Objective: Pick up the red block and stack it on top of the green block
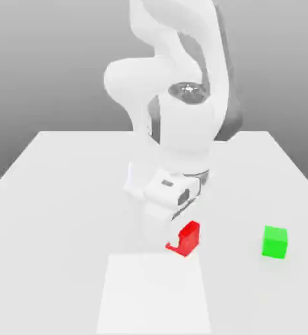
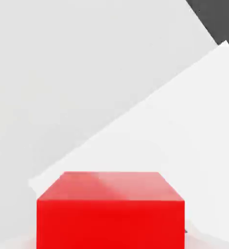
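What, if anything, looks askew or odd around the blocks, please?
Only the red block stands out: it sits at the claw, turned askew to the green block. No spill or damage stands out.

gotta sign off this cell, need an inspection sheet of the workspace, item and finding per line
surface: pale table with a brighter white patch in front of the arm
red block: at the pincer, beside the patch's far edge, not on the green block
green block: on the table, toward the exterior view's right
clutter: nothing seen
pincer: shut on the red block
cables: nothing seen
surroundings: plain grey backdrop behind the table
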